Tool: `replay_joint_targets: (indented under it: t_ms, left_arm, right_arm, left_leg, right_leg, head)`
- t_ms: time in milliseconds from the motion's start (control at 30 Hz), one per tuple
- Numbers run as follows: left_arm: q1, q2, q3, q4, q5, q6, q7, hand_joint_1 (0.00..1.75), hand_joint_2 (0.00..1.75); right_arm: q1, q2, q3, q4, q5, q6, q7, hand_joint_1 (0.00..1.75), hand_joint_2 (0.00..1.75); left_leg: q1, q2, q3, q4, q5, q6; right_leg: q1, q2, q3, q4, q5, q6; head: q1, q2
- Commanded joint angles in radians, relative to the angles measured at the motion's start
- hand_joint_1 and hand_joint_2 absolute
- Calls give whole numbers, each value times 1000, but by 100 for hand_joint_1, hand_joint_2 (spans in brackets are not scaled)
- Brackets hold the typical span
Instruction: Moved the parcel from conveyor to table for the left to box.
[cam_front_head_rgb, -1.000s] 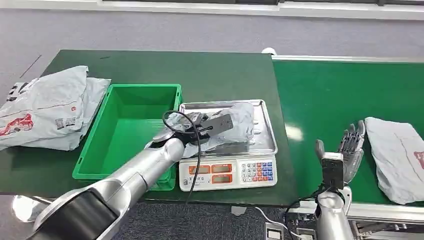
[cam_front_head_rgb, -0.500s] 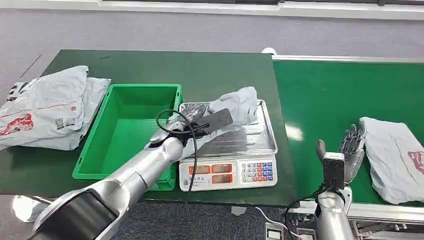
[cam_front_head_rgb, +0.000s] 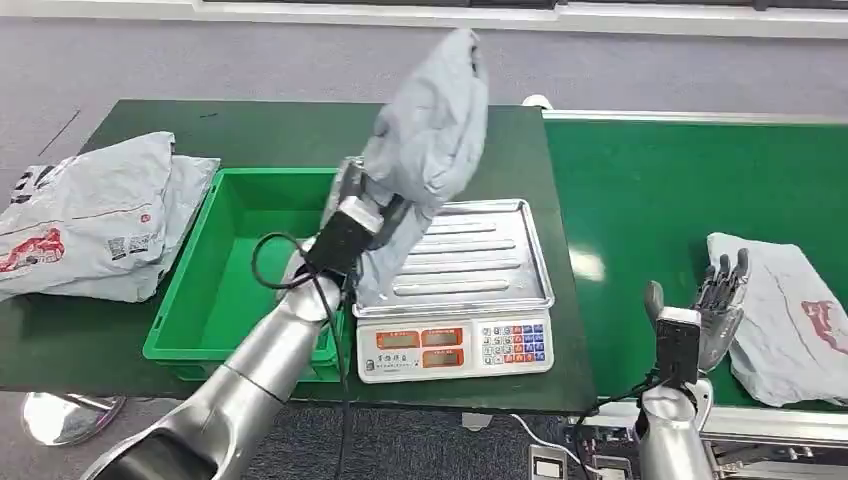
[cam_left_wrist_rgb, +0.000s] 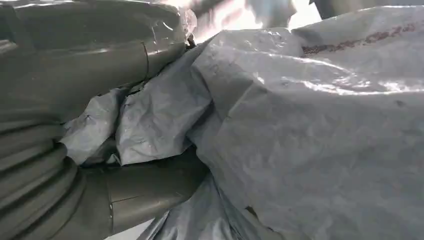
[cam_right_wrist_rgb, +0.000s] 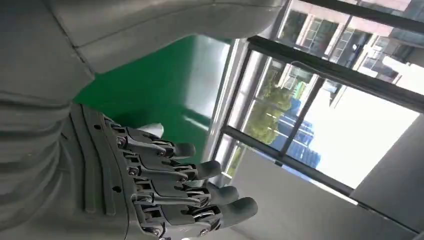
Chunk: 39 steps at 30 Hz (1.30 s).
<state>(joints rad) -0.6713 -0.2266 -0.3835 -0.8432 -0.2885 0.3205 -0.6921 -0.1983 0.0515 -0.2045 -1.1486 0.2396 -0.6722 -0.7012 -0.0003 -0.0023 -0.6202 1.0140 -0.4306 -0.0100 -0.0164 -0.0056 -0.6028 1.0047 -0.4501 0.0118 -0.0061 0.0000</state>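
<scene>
The left hand (cam_front_head_rgb: 352, 215) grips a grey parcel (cam_front_head_rgb: 430, 140) and holds it raised in the air, above the gap between the green bin (cam_front_head_rgb: 240, 262) and the weighing scale (cam_front_head_rgb: 455, 345). The parcel hangs crumpled, its upper end standing high over the far part of the dark green desk (cam_front_head_rgb: 300, 130). In the left wrist view the thick grey thumb (cam_left_wrist_rgb: 145, 187) and the fingers (cam_left_wrist_rgb: 100, 60) are closed on folds of the parcel (cam_left_wrist_rgb: 310, 130).

The steel tray (cam_front_head_rgb: 480, 255) of the scale lies bare beneath the raised parcel. The green bin stands just beside the scale, on its left. Two further grey parcels (cam_front_head_rgb: 90, 215) lie stacked at the left end of the desk, well apart from the scale.

The right hand (cam_front_head_rgb: 712, 305) stands upright at the near edge of the green conveyor (cam_front_head_rgb: 680, 180), fingers extended and apart, holding nothing. A second grey parcel on the belt (cam_front_head_rgb: 790, 320) lies just beside it; contact between the fingertips and this parcel cannot be determined. The right wrist view shows the fingers (cam_right_wrist_rgb: 170, 180) slightly curved with nothing between them.
</scene>
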Motion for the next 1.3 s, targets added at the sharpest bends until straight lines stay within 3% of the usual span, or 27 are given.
replay_joint_targets:
  t_ms: [33, 200, 267, 433, 567, 600, 633, 767, 833, 867, 900, 933, 1133, 1167, 1200, 1300]
  left_arm:
    - [113, 125, 136, -209, -241, 225, 150, 175, 175]
    - [118, 139, 158, -191, -256, 228, 150, 175, 175]
    - [113, 156, 206, -124, -431, 228, 356, 175, 175]
    - [129, 185, 321, -28, -545, 193, 523, 175, 175]
    - [124, 175, 384, 39, -679, 36, 648, 175, 175]
    - [94, 187, 334, 120, -757, -130, 710, 175, 175]
    - [58, 173, 317, 209, -788, -197, 705, 175, 175]
    - [-15, 135, 305, 366, -818, -220, 699, 175, 175]
    - [-37, 133, 317, 394, -817, -229, 724, 108, 175]
    - [-41, 135, 317, 399, -820, -241, 727, 26, 175]
    - [-42, 137, 317, 400, -820, -244, 727, 19, 175]
    - [-40, 138, 316, 393, -823, -234, 722, 0, 175]
    - [-35, 134, 325, 375, -820, -234, 709, 0, 175]
    - [-24, 123, 356, 341, -790, -161, 667, 0, 175]
    - [-19, 115, 375, 318, -768, -116, 636, 0, 0]
    - [24, 95, 432, 172, -684, 82, 513, 0, 0]
  right_arm:
    - [7, -19, 22, -10, 7, -16, 3, 0, 175]
    - [18, -18, 14, -22, 11, -8, 3, 0, 175]
    - [27, -8, -11, -35, 35, -7, 3, 0, 175]
    - [39, 16, -65, -58, 72, 19, 3, 0, 175]
    - [41, 44, -128, -76, 124, 53, 3, 0, 175]
    - [45, 47, -144, -79, 130, 58, 3, 0, 175]
    - [48, 49, -163, -79, 135, 65, 3, 0, 175]
    - [71, 56, -189, -101, 140, 68, 3, 0, 175]
    - [78, 59, -191, -106, 144, 64, 3, 0, 175]
    - [80, 60, -189, -106, 147, 60, 3, 0, 175]
    - [79, 61, -188, -105, 148, 60, 3, 0, 175]
    - [79, 62, -188, -104, 148, 60, 3, 0, 175]
    - [75, 62, -187, -100, 148, 57, 3, 0, 175]
    - [79, 64, -186, -107, 144, 58, 3, 0, 175]
    - [83, 66, -185, -110, 142, 58, 3, 0, 175]
    - [82, 76, -177, -116, 144, 62, 3, 0, 175]
  left_leg:
    - [1, 5, 5, -2, -1, -1]
    - [2, 3, 4, -2, -1, 0]
    - [1, 2, 4, -2, -1, 0]
    - [1, 3, 7, -4, -1, -1]
    - [1, 1, 5, -3, -1, -1]
    - [1, 2, 6, -3, 0, -1]
    - [2, 1, 6, -3, -1, -1]
    - [2, -6, 5, -3, 1, 0]
    - [2, -5, 2, -1, 0, 0]
    - [3, -6, 3, 0, 0, 0]
    - [2, -4, 2, 0, 0, 0]
    - [1, -3, 1, 0, 0, 0]
    - [1, -2, 3, -1, -1, -1]
    - [1, -2, 1, 0, -1, 0]
    - [1, -2, 2, 0, -1, 0]
    - [2, -3, 3, -1, -1, 0]
  right_leg:
    - [1, 5, 3, -2, 0, -2]
    - [2, 2, 4, -2, -1, -1]
    - [2, 2, 5, -3, -1, -1]
    - [1, 3, 6, -4, -1, -2]
    - [1, 1, 5, -2, -1, -2]
    - [1, 2, 5, -3, -1, -2]
    - [2, 2, 6, -3, -1, -2]
    - [2, -7, 8, -4, -2, -1]
    - [2, -6, 5, -2, -3, -1]
    - [3, -6, 6, -3, -3, -1]
    - [1, -4, 3, -2, -3, -1]
    - [1, -3, 2, -1, -2, 0]
    - [1, -2, 4, -2, -2, -1]
    - [1, -2, 2, -1, -2, -1]
    - [1, -1, 3, -1, -2, -1]
    - [2, -2, 4, -2, -2, -1]
  head:
    - [0, 0]
    - [0, 0]
    - [0, 0]
    - [0, 0]
    - [0, 0]
    - [0, 0]
    - [0, 0]
    - [0, 0]
    - [0, 0]
    - [0, 0]
    - [0, 0]
    - [0, 0]
    - [0, 0]
    - [0, 0]
    - [0, 0]
    - [0, 0]
